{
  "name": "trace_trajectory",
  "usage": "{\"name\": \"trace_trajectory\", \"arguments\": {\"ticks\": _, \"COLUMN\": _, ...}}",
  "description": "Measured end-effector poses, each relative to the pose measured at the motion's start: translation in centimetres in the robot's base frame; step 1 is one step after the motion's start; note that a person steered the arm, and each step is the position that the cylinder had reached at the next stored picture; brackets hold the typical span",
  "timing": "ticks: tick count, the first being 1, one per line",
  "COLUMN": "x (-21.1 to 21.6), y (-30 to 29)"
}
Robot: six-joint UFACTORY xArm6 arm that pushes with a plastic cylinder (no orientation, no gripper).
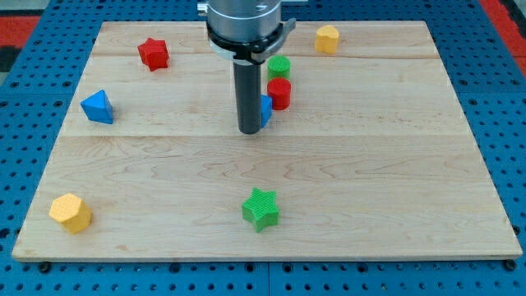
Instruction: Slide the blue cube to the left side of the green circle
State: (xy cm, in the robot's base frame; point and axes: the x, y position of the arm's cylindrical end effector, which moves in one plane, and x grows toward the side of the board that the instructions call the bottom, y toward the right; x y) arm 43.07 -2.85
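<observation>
Blue cube [265, 109] peeks out behind my tip [250, 130], touching the red cylinder [279, 93], below the green circle [279, 67]. No jaws here. I should push it gently up and left, missing red.

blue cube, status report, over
My tip at blue cube's near side. Cube sits bottom-left of green circle. Red cylinder hard against cube's right, below the circle.

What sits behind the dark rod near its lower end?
A blue cube, only its right edge showing beside my tip; the rest is covered. Red cylinder stands right of it.
</observation>
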Motion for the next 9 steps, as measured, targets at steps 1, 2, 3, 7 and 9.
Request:
{"name": "trace_trajectory", "arguments": {"ticks": 1, "x": 0.2, "y": -0.1}}
{"name": "trace_trajectory", "arguments": {"ticks": 2, "x": 1.6, "y": 0.9}}
{"name": "trace_trajectory", "arguments": {"ticks": 3, "x": 1.5, "y": 1.1}}
{"name": "trace_trajectory", "arguments": {"ticks": 7, "x": -1.2, "y": 0.4}}
{"name": "trace_trajectory", "arguments": {"ticks": 9, "x": -2.3, "y": -1.5}}
